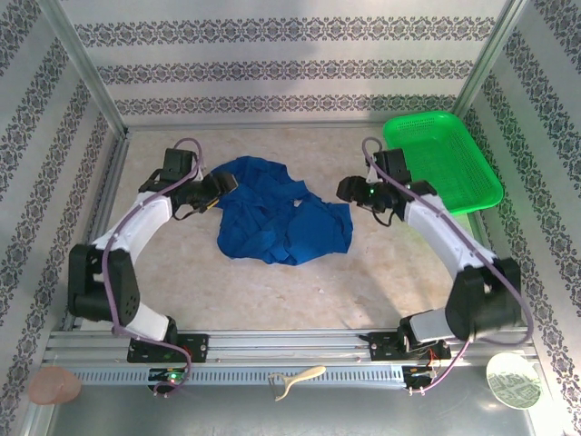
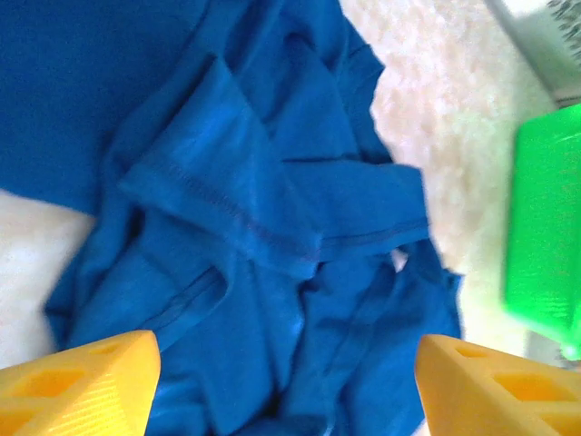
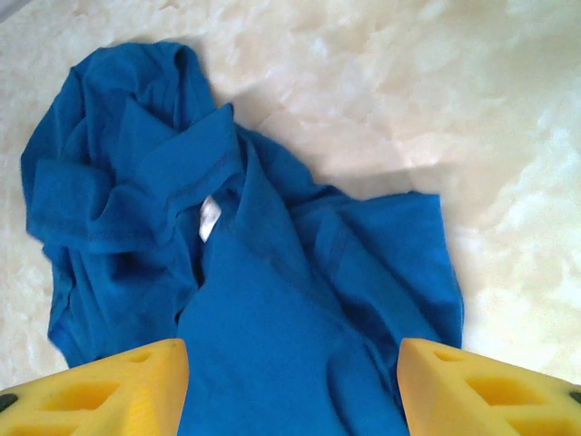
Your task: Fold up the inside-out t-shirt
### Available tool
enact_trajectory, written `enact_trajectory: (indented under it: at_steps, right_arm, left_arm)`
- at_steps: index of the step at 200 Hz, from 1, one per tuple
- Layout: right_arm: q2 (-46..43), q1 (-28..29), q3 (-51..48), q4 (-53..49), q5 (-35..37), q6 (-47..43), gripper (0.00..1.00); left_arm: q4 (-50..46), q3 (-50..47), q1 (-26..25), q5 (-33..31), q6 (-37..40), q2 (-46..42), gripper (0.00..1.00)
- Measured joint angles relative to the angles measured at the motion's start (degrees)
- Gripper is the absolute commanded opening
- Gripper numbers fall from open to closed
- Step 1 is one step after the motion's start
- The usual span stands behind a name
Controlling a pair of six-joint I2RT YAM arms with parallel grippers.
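Note:
The royal-blue t-shirt (image 1: 277, 216) lies crumpled in a heap at the middle of the table, seams outward, with no chest graphic showing. In the right wrist view a small white neck label (image 3: 210, 218) sits among the shirt's (image 3: 272, 300) folds. My left gripper (image 1: 227, 184) hovers at the heap's upper left edge, open, its yellow fingers (image 2: 82, 381) wide apart over the bunched cloth (image 2: 245, 236). My right gripper (image 1: 348, 191) hangs just off the heap's right edge, also open, with yellow fingers (image 3: 109, 391) spread above the fabric. Neither holds anything.
A green plastic mesh basket (image 1: 440, 159) stands at the back right, close behind the right arm; its edge (image 2: 545, 245) shows in the left wrist view. Patterned walls and metal posts enclose the table (image 1: 272, 291). The marbled surface in front of the heap is bare.

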Motion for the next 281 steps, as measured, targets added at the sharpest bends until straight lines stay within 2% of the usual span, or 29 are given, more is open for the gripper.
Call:
enact_trajectory:
  at_steps: [17,37,73,126,141,153,161,191,220,245,281]
  right_arm:
    - [-4.3,2.6,-3.4,0.7,1.3,0.0,0.62]
    - [-4.2,6.3,-4.3,1.5,2.6,0.0,0.62]
    - [1.7,11.5,-3.6,2.3,4.3,0.0,0.62]
    - [8.7,15.5,2.0,2.6,5.8,0.0,0.62]
    - [10.8,15.8,3.5,3.0,6.0,0.0,0.62]
    - [12.9,15.8,4.6,3.3,6.2,0.1,0.62]
    - [14.3,15.8,5.1,3.6,6.4,0.1,0.61]
    - [19.2,15.8,5.7,4.4,6.8,0.5,0.59]
    - [21.1,15.8,2.3,7.0,7.9,2.6,0.57]
    - [19.8,14.7,-6.7,10.7,8.9,6.0,0.56]
    - [6.1,13.5,-19.1,13.6,10.4,10.5,0.56]
  left_arm:
    - [-1.3,-3.3,-1.8,-4.0,3.3,-4.1,0.75]
    - [-2.2,-7.1,-3.0,-7.5,6.2,-5.4,0.75]
    - [-2.7,-10.2,-3.7,-12.1,10.1,-1.4,0.75]
    - [-2.2,-6.8,-9.4,-16.6,13.9,6.4,0.73]
    - [-1.7,-5.2,-9.9,-18.2,14.4,8.8,0.67]
    - [-1.3,-4.5,-10.0,-19.3,14.8,10.2,0.58]
    - [-1.0,-4.1,-10.0,-20.2,14.7,11.1,0.48]
    - [-0.8,-3.3,-10.0,-22.5,15.1,12.5,0.00]
    - [-1.0,-2.2,-10.0,-23.8,15.4,11.1,0.00]
    - [-1.7,-2.5,-9.9,-24.0,15.0,4.0,0.00]
    - [-2.1,-6.2,-9.9,-22.4,12.1,-12.3,0.00]
